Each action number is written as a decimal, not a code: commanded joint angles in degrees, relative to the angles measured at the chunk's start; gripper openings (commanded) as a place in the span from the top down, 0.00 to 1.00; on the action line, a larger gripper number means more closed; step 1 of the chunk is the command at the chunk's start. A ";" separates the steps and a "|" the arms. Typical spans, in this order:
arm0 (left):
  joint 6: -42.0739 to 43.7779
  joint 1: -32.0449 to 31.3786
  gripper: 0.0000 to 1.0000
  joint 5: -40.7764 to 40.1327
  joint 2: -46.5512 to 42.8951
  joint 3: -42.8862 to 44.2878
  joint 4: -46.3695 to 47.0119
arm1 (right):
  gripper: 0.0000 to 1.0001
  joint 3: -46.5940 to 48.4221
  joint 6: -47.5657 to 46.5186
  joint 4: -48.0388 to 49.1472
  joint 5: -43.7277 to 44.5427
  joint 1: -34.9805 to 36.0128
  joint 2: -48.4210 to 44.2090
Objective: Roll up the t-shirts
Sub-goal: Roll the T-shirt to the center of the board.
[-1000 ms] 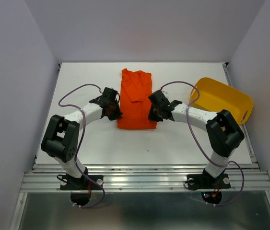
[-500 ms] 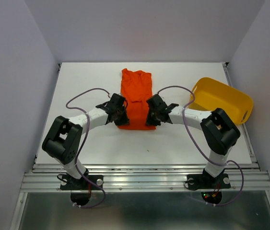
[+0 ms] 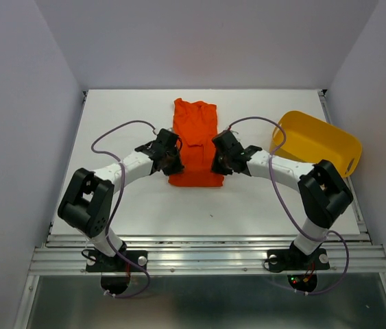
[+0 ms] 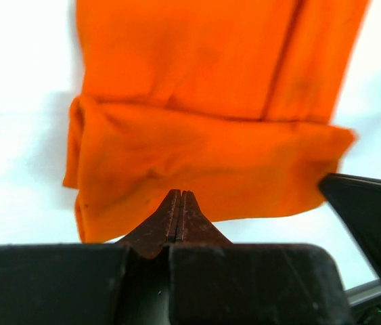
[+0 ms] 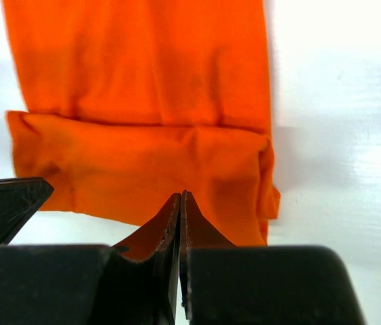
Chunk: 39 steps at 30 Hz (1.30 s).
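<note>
- The t-shirt [image 3: 194,133] lies flat, its near hem folded over once.
- Our left gripper [image 3: 173,163] and right gripper [image 3: 217,164] sit at that fold, fingers pressed together.
- We should roll both ends evenly and tightly.

White table [image 3: 124,110], one. Orange-red t-shirt [image 3: 195,133], folded narrow, lies mid-table reaching toward the far edge. Yellow tub [image 3: 316,142] at the right edge.

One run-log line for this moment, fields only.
t-shirt: narrow strip on table, near end doubled over | left jaws: shut at the fold | right jaws: shut at the fold | roll: barely begun
</note>
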 commanded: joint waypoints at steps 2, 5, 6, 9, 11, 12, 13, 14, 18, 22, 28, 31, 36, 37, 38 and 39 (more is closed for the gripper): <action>0.91 -0.99 1.00 1.06 -0.90 6.23 -0.60 | 0.95 5.18 -1.70 -1.08 2.80 0.33 0.46; 0.38 -0.90 1.00 -1.47 1.39 7.38 -1.66 | 0.95 5.54 -1.43 -1.08 3.76 -0.19 2.57; 0.38 -0.64 1.00 -2.44 2.79 7.21 -1.83 | 0.95 5.36 -1.35 -0.99 3.94 -0.20 3.18; 0.47 0.33 1.00 -5.07 3.95 4.67 -1.05 | 0.95 4.05 -1.26 -0.99 4.38 -1.51 4.77; 0.21 0.59 1.00 -5.79 3.25 1.68 0.01 | 0.95 2.47 -1.78 -0.82 5.26 -1.51 5.12; -0.15 0.68 1.00 -6.05 2.99 0.54 1.49 | 0.96 1.94 -1.96 -0.47 5.35 -1.51 5.21; -0.32 0.77 1.00 -5.97 2.90 -1.39 2.20 | 0.96 0.89 -2.13 -0.20 5.35 -1.51 5.82; -0.59 0.77 1.00 -5.79 3.33 -2.28 3.60 | 0.95 0.53 -2.22 -0.11 5.35 -1.51 6.26; -1.29 0.68 1.00 -4.48 6.40 -4.13 4.75 | 0.96 -0.79 -1.61 0.50 5.00 -1.51 7.93; -1.29 0.77 1.00 -4.56 5.89 -5.71 5.28 | 0.97 -2.28 -1.08 1.03 5.00 -1.51 7.06; -0.94 0.77 1.00 -4.13 2.72 -7.81 4.76 | 0.98 -5.88 0.14 2.17 3.16 -1.51 4.17; -1.12 0.07 1.00 -3.95 -0.43 -10.44 4.76 | 0.98 -8.34 2.16 2.96 2.10 -0.99 1.80; -2.17 -1.25 1.00 -3.86 -5.53 -15.46 4.76 | 0.98 -11.77 4.89 3.32 2.10 1.29 -0.85; -2.34 -1.69 1.00 -3.86 -6.41 -16.95 4.67 | 0.98 -12.30 6.20 3.14 2.27 1.30 -1.20; -2.43 -1.86 1.00 -3.86 -8.16 -17.57 4.41 | 0.98 -13.44 6.65 3.23 2.36 1.99 -2.07; -2.61 -1.95 1.00 -3.86 -9.22 -18.10 3.88 | 0.98 -13.88 7.00 3.23 2.54 2.00 -2.52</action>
